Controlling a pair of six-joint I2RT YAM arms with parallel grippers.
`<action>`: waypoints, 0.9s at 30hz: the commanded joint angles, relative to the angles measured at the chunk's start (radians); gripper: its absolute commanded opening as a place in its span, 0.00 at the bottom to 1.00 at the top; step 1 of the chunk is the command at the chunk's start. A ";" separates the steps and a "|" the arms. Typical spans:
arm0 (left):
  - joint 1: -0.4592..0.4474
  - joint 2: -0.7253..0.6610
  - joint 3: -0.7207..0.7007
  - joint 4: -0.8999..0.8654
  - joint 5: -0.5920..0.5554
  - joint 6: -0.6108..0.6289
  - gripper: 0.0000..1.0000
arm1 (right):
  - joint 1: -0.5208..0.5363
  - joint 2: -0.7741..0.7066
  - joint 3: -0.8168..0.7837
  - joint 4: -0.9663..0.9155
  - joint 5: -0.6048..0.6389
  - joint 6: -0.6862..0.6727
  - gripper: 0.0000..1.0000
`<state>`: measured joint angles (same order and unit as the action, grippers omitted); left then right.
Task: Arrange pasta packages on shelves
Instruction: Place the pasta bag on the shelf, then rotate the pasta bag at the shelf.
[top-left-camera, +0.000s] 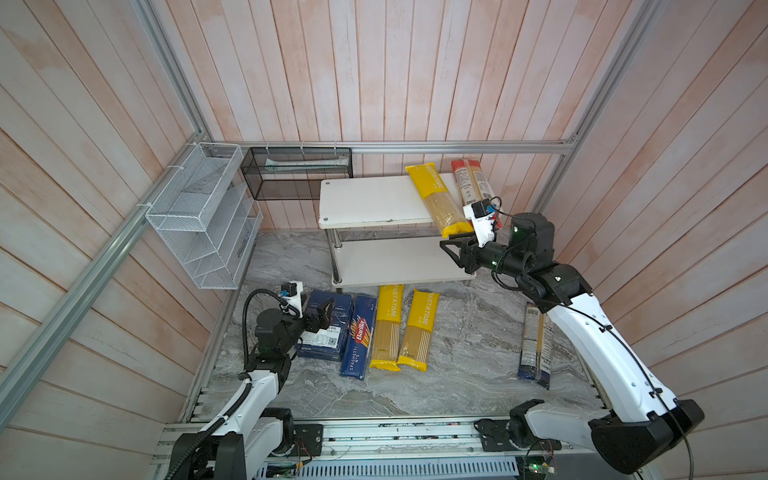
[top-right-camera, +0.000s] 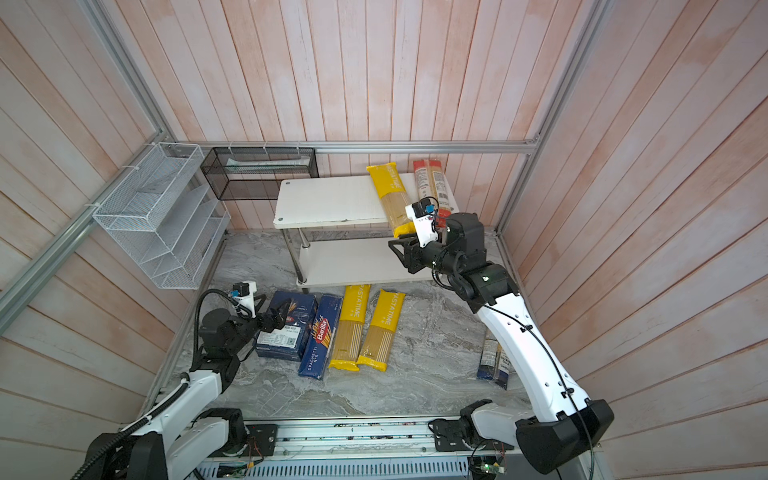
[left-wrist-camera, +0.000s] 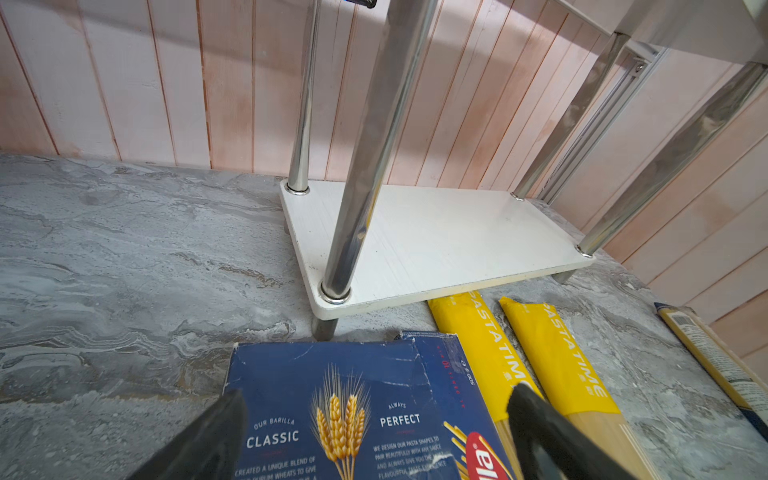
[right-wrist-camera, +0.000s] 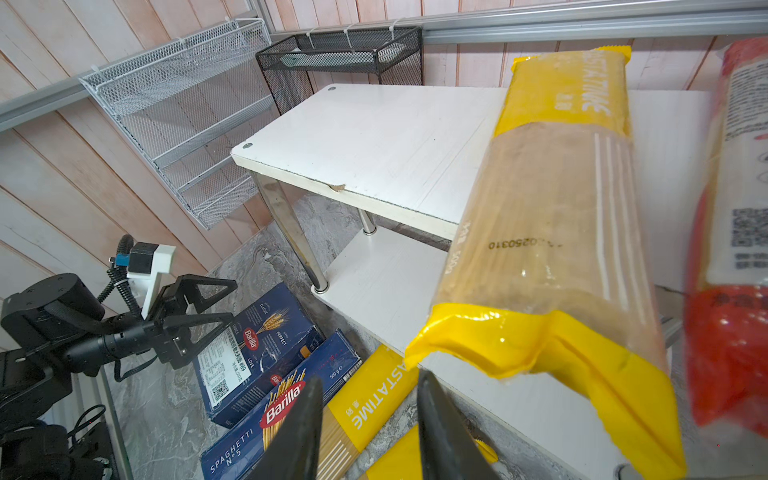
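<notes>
So in both top views the shelves (top-left-camera: 374, 203) sit upper middle of the frame, against the back wall. One yellow PASTATIME bag (top-left-camera: 436, 199) lies across the right part of the top board, its near end poking out over the front edge. The red-ended bag (top-left-camera: 473, 183) lies just right of it, also on top. The right claw (top-left-camera: 449, 251) hangs just below that overhanging yellow end, right of centre.

Lower left, the left claw (top-left-camera: 322, 313) is over the Barilla box (top-left-camera: 320, 347). Going right along the marble table (top-left-camera: 457, 365) you get the Barilla pack (top-left-camera: 357, 336), then two more yellow bags (top-left-camera: 386, 328) side by side. The dark-ended clear bag (top-left-camera: 534, 345) lies alone at the right, partly under the right arm.

Left wrist cam: fingers (left-wrist-camera: 208, 440) spread wide above the blue box, clamping nothing. The two yellow bags' ends sit right by the lower board's front edge.

Right wrist cam: fingers (right-wrist-camera: 299, 428) parted, nothing in the gap, so it's open and empty. The yellow bag's end juts off the top board just beyond them. The left claw shows here too, jaws apart above the box.
</notes>
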<state>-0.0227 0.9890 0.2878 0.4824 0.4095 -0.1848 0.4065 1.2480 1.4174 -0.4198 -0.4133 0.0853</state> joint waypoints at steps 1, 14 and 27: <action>-0.005 0.002 0.024 -0.007 -0.012 -0.002 1.00 | 0.011 0.011 -0.019 0.027 -0.007 -0.003 0.37; -0.004 -0.007 0.018 -0.005 -0.011 -0.002 1.00 | 0.033 0.049 -0.035 0.102 -0.011 0.018 0.37; -0.003 -0.009 0.014 -0.004 -0.009 -0.002 1.00 | 0.038 0.110 -0.027 0.174 -0.017 0.021 0.37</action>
<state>-0.0227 0.9890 0.2878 0.4824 0.4099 -0.1848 0.4408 1.3392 1.3880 -0.2836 -0.4294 0.1036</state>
